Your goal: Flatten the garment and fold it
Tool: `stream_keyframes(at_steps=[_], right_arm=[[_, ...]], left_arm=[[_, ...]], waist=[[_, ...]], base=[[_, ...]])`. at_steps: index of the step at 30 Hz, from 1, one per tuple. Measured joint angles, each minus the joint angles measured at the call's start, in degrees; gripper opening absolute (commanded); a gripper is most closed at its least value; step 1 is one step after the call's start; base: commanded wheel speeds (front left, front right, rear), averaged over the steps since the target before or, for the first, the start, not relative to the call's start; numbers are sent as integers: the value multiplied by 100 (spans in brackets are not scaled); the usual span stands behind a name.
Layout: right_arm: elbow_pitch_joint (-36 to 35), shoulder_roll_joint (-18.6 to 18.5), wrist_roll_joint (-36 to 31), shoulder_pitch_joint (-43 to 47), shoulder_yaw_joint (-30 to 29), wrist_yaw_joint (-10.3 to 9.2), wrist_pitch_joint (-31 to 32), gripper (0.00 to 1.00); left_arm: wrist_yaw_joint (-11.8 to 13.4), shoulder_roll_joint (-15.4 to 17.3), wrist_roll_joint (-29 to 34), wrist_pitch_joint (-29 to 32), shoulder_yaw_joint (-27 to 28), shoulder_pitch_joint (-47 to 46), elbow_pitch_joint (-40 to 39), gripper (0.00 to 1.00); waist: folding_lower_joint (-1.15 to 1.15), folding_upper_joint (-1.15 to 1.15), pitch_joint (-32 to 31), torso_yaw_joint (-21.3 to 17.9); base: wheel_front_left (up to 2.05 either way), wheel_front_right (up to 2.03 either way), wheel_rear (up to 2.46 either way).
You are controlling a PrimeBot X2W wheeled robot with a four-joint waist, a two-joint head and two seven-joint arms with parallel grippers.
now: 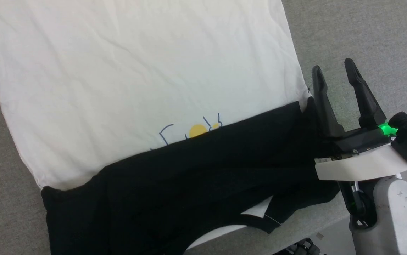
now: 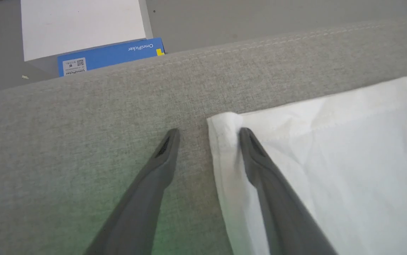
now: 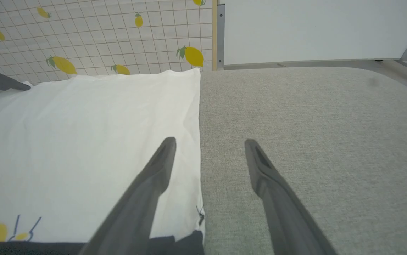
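Two spread hands, left hand (image 2: 208, 131) and right hand (image 1: 332, 64); flat white garment (image 1: 136, 71), black sleeves folded over its graphic (image 1: 198, 130)

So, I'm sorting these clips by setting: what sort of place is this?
Likely a robot lab or staged test space, not a home: a shirt spread on a grey padded table, a lemon-print backdrop beside a white panel on casters, and a blue OmniPicker box past the table's edge.

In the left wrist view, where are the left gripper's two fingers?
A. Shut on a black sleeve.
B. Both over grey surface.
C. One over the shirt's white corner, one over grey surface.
C: the left gripper stands open astride a white corner of the garment, one finger over the grey surface.
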Motion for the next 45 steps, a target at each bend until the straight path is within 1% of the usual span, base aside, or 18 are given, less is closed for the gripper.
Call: stream_keyframes(at_steps=[4, 8, 10, 14, 17, 21, 23, 26, 29, 31, 35, 39, 40, 41, 42, 43, 45], right_arm=[[49, 1, 10, -44, 9, 0, 0, 100], [19, 1, -94, -275, 20, 0, 92, 100], [-11, 1, -157, -525, 11, 0, 216, 100], [144, 2, -238, -1470, -96, 0, 821, 100], [677, 2, -154, -2454, -219, 0, 1489, 100], [1764, -9, -42, -3858, -485, 0, 2358, 100], [2373, -40, -134, -4476, -604, 0, 2724, 100], [3121, -111, -408, -5119, -846, 0, 3210, 100], [3698, -137, -747, -5548, -1188, 0, 3753, 100], [3955, -135, -1005, -5751, -1413, 0, 4099, 100], [4225, -105, -1499, -6063, -1912, 0, 4544, 100], [4331, -59, -1759, -6239, -2279, 0, 4856, 100], [4330, -56, -1796, -6276, -2312, 0, 4890, 96], [4329, -58, -1838, -6336, -2349, 0, 4940, 86], [4328, -63, -1868, -6396, -2377, 0, 5002, 70], [4325, -62, -1881, -6452, -2403, 0, 5055, 40], [4308, -54, -1954, -6519, -2376, 0, 5104, 0]], left_arm=[[5, 54, -25, 15, -13, 9, -121, 0], [-42, 52, -25, -177, -16, 52, -171, 0], [-92, 45, -26, -257, -24, 73, -178, 0], [-222, 2, -48, -523, -24, 93, -179, 0], [-330, -90, -83, -709, -36, 91, -179, 0], [-483, -303, -94, -893, -129, 56, -222, 0], [-570, -433, -143, -961, -186, 1, -249, 0], [-705, -650, -207, -1092, -290, -121, -315, 0], [-846, -820, -222, -1183, -423, -241, -370, 0], [-898, -890, -227, -1235, -469, -316, -396, 0], [-959, -980, -229, -1324, -544, -424, -444, 0], [-1005, -1053, -229, -1422, -582, -485, -502, 0], [-1023, -1060, -229, -1436, -586, -508, -515, 0], [-1037, -1065, -229, -1447, -586, -532, -524, 0], [-1043, -1071, -229, -1477, -587, -546, -532, 0], [-1043, -1079, -229, -1488, -587, -563, -541, 0], [-1045, -1085, -229, -1494, -587, -602, -555, 0]], waist=[[0, 0, 14, -5], [0, 0, 13, 37], [0, 0, 7, 69], [0, 0, -8, 163], [0, 0, -3, 263], [1, 0, 43, 447], [0, 0, 85, 562], [0, 0, 160, 748], [0, 0, 243, 952], [0, 0, 306, 1081], [1, 0, 453, 1325], [1, 0, 599, 1519], [0, 0, 627, 1550], [1, 0, 659, 1587], [0, 0, 687, 1622], [0, 0, 713, 1650], [0, 0, 756, 1687]], base=[[0, 0, 0], [0, 0, 0], [0, 0, 0], [0, 0, 0], [0, 0, 0], [0, 0, 0], [0, 0, 0], [0, 0, 0], [0, 0, 0], [0, 0, 0], [0, 0, 0], [0, 0, 0], [0, 0, 0], [0, 0, 0], [0, 0, 0], [0, 0, 0], [0, 0, 0]])
